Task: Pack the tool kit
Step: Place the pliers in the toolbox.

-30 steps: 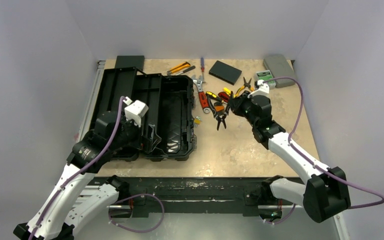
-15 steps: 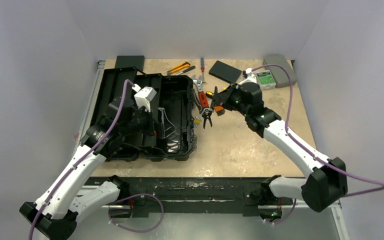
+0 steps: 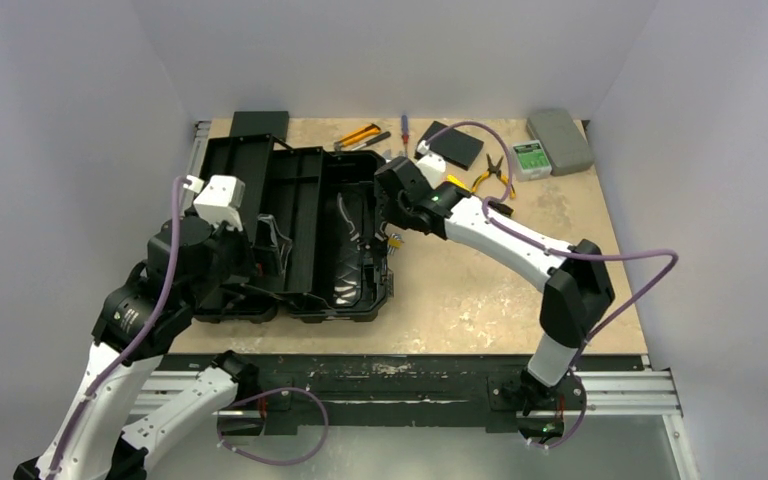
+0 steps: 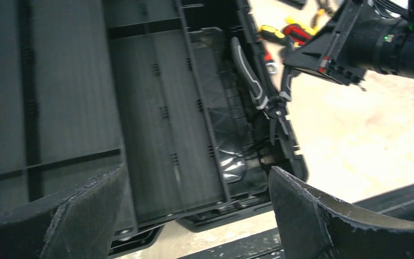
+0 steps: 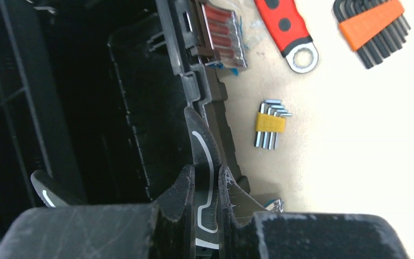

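Pads (image 4: 59,221) of scuffed black with ragged edges fill the bottom corners of the left wrist view. The left pincer (image 4: 197,171) is spread wide, holding nothing, over the near left part of the toolbox (image 3: 310,170). The toolbox lies open on the beige, mottled surface (image 3: 520,290). It is moulded black plastic with ribbed floors and thin dividing walls, and its right half is a deeper tub with a glossy bottom.

At the toolbox's right rim the right pincer (image 5: 206,175) is pressed together on one handle of the pliers (image 5: 199,143), which have black grips with a pale curved stripe. The second handle shows in all the views. The left wrist view best shows the pliers' joint and dark nose, which point down along that rim.

The right wrist view best shows the small things just right of the toolbox:
- one clear packet (image 5: 223,32) of red pieces against the rim
- one yellow hex key set (image 5: 269,127) of silver keys
- one orange hex key set (image 5: 372,24) of dark keys
- one red wrench (image 5: 288,27) with a steel ring end

The overhead view best shows what lies farther off. To the far right of the toolbox are the yellow-handled cutters (image 3: 490,172), one flat black box (image 3: 450,143), one green-labelled pack (image 3: 530,158) and one grey case (image 3: 558,128) with rounded corners. Beyond the toolbox lie one yellow-and-black knife (image 3: 360,135) and one slim screwdriver (image 3: 404,128). Behind its far left corner is a black slab (image 3: 258,123).
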{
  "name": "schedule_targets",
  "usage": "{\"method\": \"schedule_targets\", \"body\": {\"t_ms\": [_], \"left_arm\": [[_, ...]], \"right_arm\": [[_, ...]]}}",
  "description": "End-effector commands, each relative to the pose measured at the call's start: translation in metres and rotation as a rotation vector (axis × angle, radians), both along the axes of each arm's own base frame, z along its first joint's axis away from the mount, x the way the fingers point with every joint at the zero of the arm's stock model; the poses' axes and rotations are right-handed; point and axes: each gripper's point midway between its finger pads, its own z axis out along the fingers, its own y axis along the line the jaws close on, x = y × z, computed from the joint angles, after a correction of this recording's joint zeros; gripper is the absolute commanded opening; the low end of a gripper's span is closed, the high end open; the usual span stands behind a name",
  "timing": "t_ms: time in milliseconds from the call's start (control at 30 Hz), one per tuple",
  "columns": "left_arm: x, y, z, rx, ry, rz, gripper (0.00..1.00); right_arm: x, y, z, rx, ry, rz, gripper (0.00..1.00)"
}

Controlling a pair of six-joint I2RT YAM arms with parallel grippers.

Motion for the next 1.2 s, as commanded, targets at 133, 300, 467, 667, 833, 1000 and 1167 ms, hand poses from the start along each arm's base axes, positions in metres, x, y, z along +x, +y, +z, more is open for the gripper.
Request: {"method": "schedule_targets", "body": {"t_ms": [133,300,467,667,833,1000,1167], "left_arm": [[0.001,0.041,-0.023,0.18,-0.008,0.135,1.0],[0.004,0.031,-0.035,0.189,-0.005,0.08,1.0],[0.002,0.019,-0.039,0.167,-0.024,0.003,0.99],[-0.003,0.016,-0.038,0.138,-0.059,-0.021,0.99],[-0.003,0.013,-0.042,0.134,-0.052,-0.039,0.99],[-0.004,0.011,-0.045,0.136,-0.048,-0.053,0.99],[-0.005,0.009,-0.047,0.131,-0.046,-0.064,0.99]], "right_arm": [[0.002,0.027,-0.007,-0.002,0.021,-0.059,0.0],[0.001,0.04,-0.022,-0.048,0.039,-0.059,0.0],[0.002,0.055,-0.033,-0.051,0.054,-0.046,0.0],[0.003,0.065,-0.047,-0.061,0.07,-0.047,0.0],[-0.001,0.076,-0.059,-0.031,0.085,0.008,0.1],[-0.003,0.076,-0.038,0.014,0.033,0.041,0.51],[-0.009,0.071,-0.009,0.066,-0.02,0.065,0.55]]}}
